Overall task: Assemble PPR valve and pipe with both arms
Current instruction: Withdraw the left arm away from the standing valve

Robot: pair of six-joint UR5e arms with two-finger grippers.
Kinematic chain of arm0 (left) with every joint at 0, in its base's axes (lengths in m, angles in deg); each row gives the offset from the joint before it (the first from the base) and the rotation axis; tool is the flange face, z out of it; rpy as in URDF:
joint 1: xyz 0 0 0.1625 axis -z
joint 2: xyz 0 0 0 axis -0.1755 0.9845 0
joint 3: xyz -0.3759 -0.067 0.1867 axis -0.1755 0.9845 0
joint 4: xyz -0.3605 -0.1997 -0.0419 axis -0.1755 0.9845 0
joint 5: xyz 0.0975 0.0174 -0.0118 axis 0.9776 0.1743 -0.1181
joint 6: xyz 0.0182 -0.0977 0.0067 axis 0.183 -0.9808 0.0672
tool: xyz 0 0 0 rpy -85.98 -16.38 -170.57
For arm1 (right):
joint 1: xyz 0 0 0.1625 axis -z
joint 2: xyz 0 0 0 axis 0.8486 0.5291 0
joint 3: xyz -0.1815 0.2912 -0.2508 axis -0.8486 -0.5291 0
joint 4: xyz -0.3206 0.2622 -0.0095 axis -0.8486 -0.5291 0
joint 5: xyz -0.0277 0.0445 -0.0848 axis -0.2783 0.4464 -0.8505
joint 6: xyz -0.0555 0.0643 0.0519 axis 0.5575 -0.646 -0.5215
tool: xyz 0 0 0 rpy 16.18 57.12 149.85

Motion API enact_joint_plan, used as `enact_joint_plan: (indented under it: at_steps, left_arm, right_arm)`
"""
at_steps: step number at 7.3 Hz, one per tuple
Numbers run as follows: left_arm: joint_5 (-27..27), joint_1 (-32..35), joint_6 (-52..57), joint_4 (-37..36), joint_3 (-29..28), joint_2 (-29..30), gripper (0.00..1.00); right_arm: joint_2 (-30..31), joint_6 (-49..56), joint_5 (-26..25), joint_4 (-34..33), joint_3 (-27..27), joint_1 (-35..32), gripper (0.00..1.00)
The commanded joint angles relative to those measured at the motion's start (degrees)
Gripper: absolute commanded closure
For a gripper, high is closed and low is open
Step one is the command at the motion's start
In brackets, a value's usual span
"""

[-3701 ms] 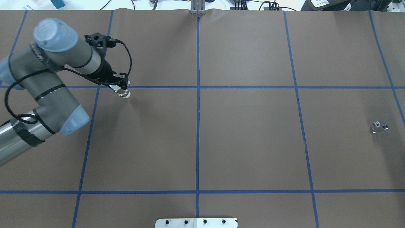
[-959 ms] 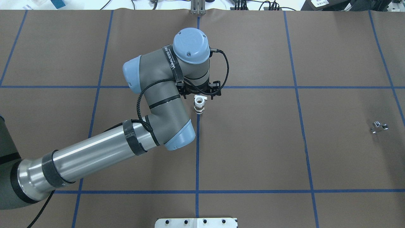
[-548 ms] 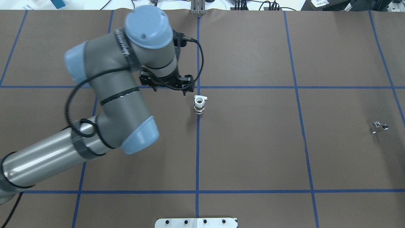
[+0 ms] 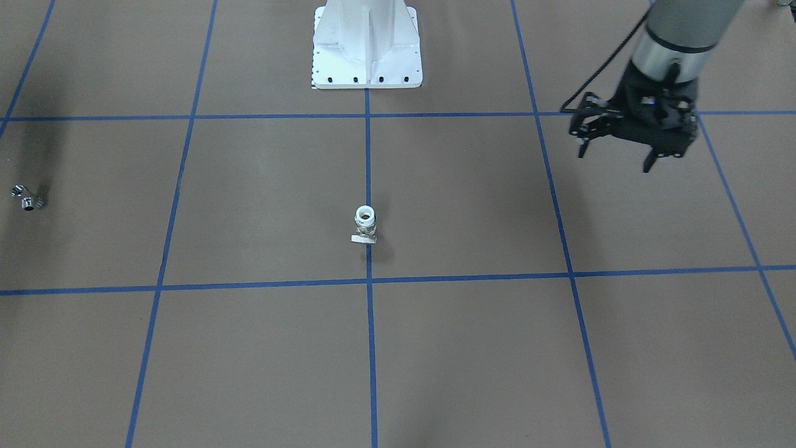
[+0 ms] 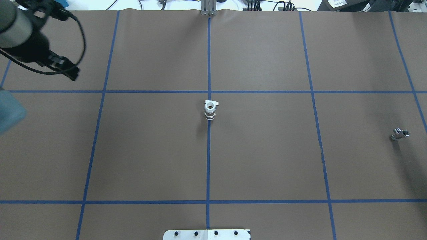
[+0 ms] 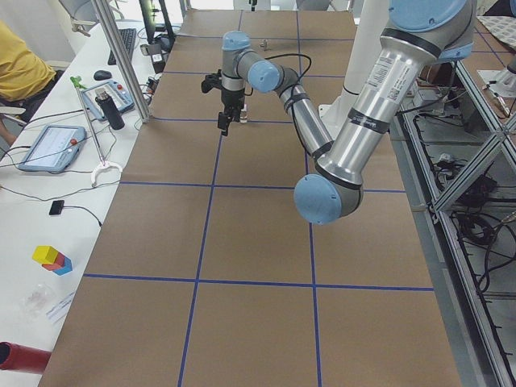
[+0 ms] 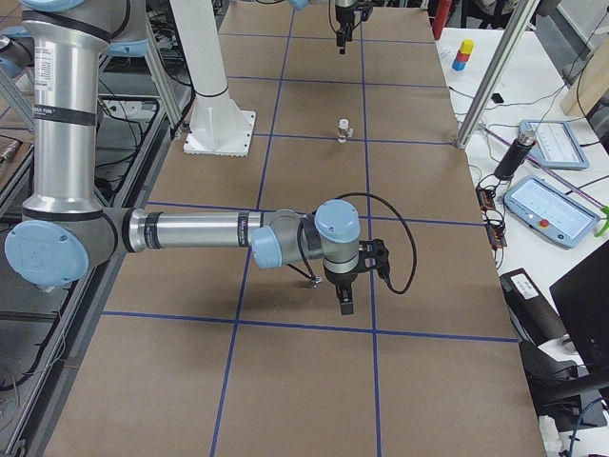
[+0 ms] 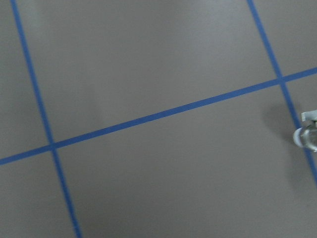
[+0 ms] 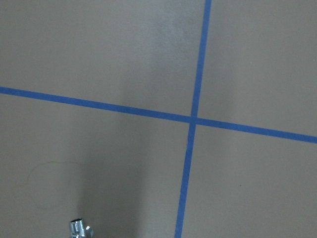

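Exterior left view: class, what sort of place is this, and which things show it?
Probably a robotics lab or test cell: the robot's left arm reaches over a table gridded with blue tape, beside a side bench holding a tablet controller.

PPR valve (image 5: 210, 110) upright at table (image 5: 267, 160) centre | pipe (image 5: 399, 134) well apart, by right edge | left claw (image 4: 615, 157) over far-left side

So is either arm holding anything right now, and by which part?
Nothing is held. The left gripper is open and empty; the valve stands alone and the pipe lies loose, neither touched.
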Motion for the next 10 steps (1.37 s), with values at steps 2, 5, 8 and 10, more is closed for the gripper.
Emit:
enact_joint_plan:
  at_steps: [2,5,8,10]
  left_arm:
    - [-9.35,20.21,26.88,0.84,-4.62,-14.8,0.0]
    - [-9.53,33.77,32.76,11.28,-19.13,-16.51,0.0]
    - [-9.53,34.93,36.89,13.33,-18.45,-20.82,0.0]
    - [-9.53,34.93,36.63,13.33,-17.58,-20.74,0.0]
  right_arm:
    - [0.3,0.01,7.32,0.86,3.05,1.56,0.0]
    - [4.15,0.53,8.05,9.88,1.83,2.08,0.02]
    - [6.98,-0.86,-3.08,11.15,0.08,10.23,0.01]
    - [7.07,-3.14,-5.22,13.07,-1.25,14.02,0.01]
